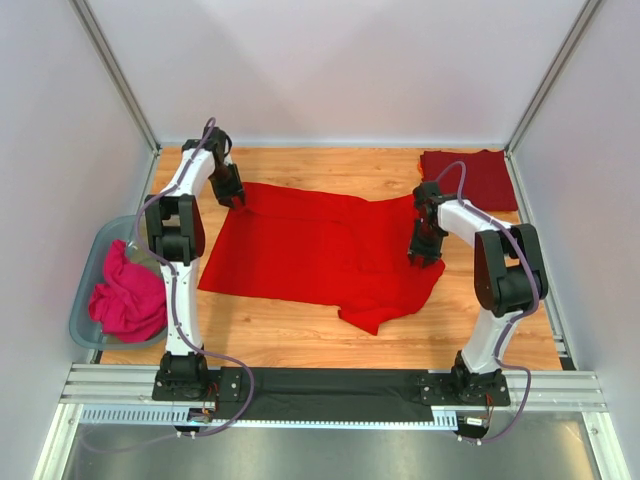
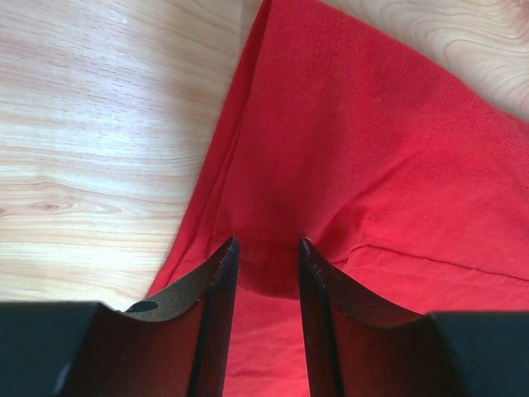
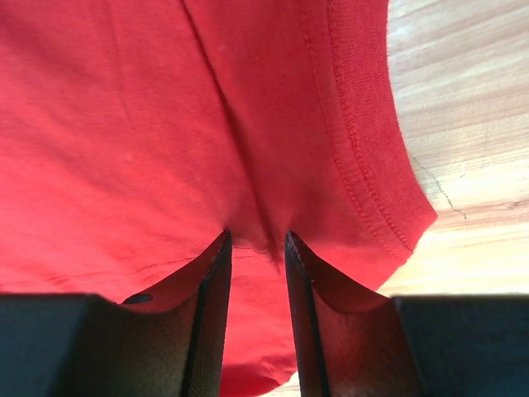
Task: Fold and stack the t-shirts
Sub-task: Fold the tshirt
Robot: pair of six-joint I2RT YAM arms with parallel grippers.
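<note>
Presently the red shirt [image 1: 310, 250] lies spread on the table [image 1: 300, 335], centre; the left gripper [image 2: 264, 244] is closing at its far left corner, fingers still apart; the right gripper [image 3: 256, 236] is part open at its right edge beside a stitched hem, creases running into the narrow gap; the maroon shirt [image 1: 475, 175] lies folded at the far right corner, just beside the red shirt; a pink cloth [image 1: 130, 295] is heaped in a bin [image 1: 88, 270] at the left.

Wooden table [image 1: 300, 338], grey bin [image 1: 84, 285] (left edge, holding pink cloth [image 1: 130, 300])
</note>
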